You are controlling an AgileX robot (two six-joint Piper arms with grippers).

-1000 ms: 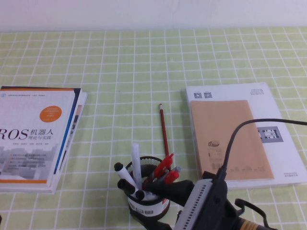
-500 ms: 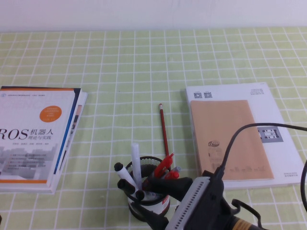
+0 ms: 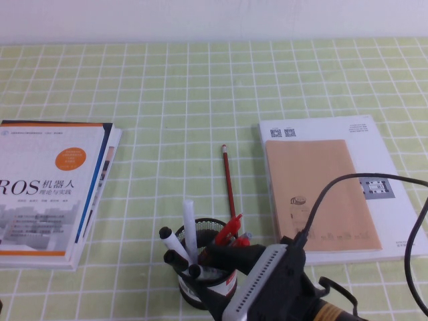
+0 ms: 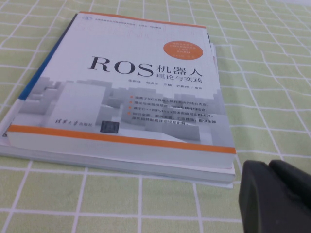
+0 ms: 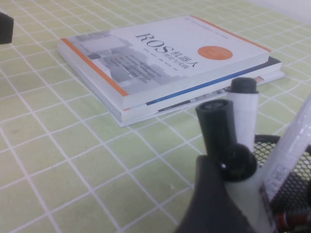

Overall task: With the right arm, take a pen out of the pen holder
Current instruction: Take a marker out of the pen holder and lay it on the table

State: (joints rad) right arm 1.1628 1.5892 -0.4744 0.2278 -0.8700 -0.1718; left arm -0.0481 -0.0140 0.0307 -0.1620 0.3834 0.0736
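Both jaws of your right gripper are standing spread wide at the pen holder, near centre, with your arm hiding its near-right side. Pens are standing in it. You are reading "ROS 机器人" on the book at the left. Your left gripper is hovering beside that book, mostly cut off; you cannot tell its state.
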